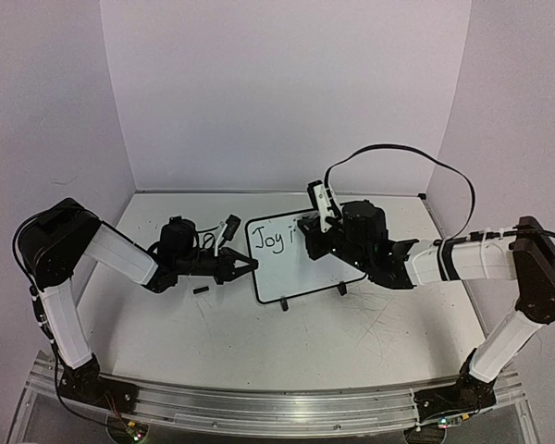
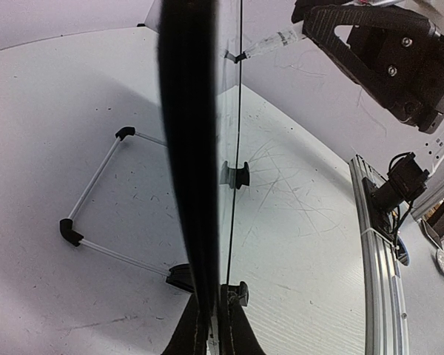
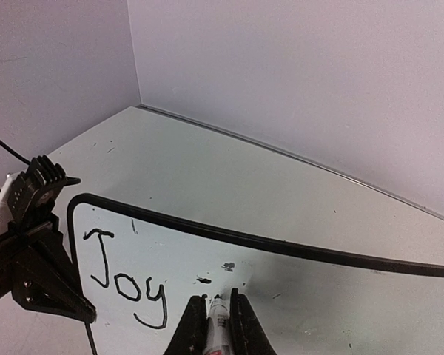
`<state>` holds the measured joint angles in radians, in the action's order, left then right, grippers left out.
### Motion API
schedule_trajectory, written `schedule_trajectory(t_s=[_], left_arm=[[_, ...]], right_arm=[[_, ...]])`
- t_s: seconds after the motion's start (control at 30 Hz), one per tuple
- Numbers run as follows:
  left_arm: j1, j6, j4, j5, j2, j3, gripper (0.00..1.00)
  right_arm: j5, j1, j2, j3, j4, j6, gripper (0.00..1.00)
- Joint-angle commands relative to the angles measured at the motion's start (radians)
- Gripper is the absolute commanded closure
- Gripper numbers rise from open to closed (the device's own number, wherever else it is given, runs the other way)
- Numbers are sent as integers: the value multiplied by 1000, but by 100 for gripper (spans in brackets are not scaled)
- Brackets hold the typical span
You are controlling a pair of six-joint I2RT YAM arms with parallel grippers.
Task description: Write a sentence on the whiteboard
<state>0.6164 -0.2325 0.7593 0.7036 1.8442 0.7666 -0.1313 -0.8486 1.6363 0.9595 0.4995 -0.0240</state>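
The whiteboard (image 1: pixel 301 268) stands tilted on its two black feet at the table's middle. My left gripper (image 1: pixel 248 266) is shut on its left edge; in the left wrist view the black frame (image 2: pixel 189 148) runs edge-on up from between the left gripper (image 2: pixel 212 291) fingers. The sentence (image 1: pixel 273 239) reads "Joy" plus the start of one more letter. In the right wrist view the "Joy" lettering (image 3: pixel 126 285) sits left of my right gripper (image 3: pixel 216 299), which is shut on a white marker (image 3: pixel 220 329). The marker's tip is on the board, beside two small black marks.
A small black piece (image 1: pixel 200 289) lies on the table in front of the left arm. The board's rear stand (image 2: pixel 96 200), white rods with black corners, rests on the table behind it. Purple walls close in the back and sides. A metal rail (image 1: pixel 259 407) runs along the near edge.
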Motion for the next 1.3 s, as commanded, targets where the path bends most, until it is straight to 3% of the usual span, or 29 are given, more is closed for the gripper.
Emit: schedule_trajectory(t_s=[0.0, 1.27], left_arm=[[0, 61, -58, -30, -14, 23, 100], [0, 62, -58, -33, -19, 15, 100]], right_arm=[[-7, 2, 5, -24, 6, -22, 100], [-95, 5, -4, 21, 26, 11, 100]])
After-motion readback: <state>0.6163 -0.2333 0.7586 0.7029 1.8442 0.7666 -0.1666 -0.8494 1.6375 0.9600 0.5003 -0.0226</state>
